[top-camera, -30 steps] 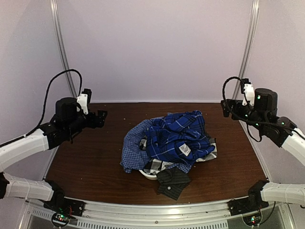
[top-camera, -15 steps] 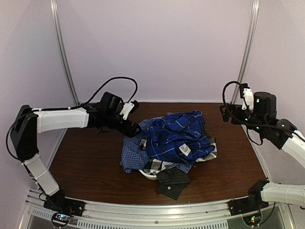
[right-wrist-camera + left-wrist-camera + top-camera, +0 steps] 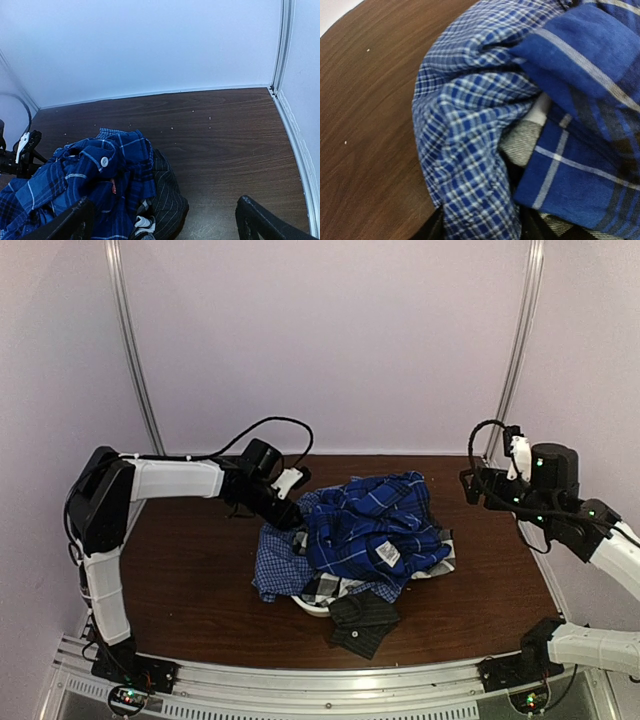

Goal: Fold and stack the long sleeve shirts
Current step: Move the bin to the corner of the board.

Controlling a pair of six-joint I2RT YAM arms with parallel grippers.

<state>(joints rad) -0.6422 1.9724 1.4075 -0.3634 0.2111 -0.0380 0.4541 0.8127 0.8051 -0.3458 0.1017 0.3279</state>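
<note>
- While the shirts (image 3: 350, 540) lie heaped mid-desk (image 3: 180, 580), the left jaws sit at their far left edge, the pale-blue check shirt (image 3: 465, 150) bunched between them; whether they pinch it I cannot tell.
- Right jaws gape wide, holding nothing, the shirts well off to their left.

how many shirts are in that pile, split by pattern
royal-blue plaid shirt: 1
pale-blue check shirt: 1
black-and-white plaid shirt: 1
dark pinstripe shirt: 1
total: 4 shirts showing; the heap could hide more
</note>
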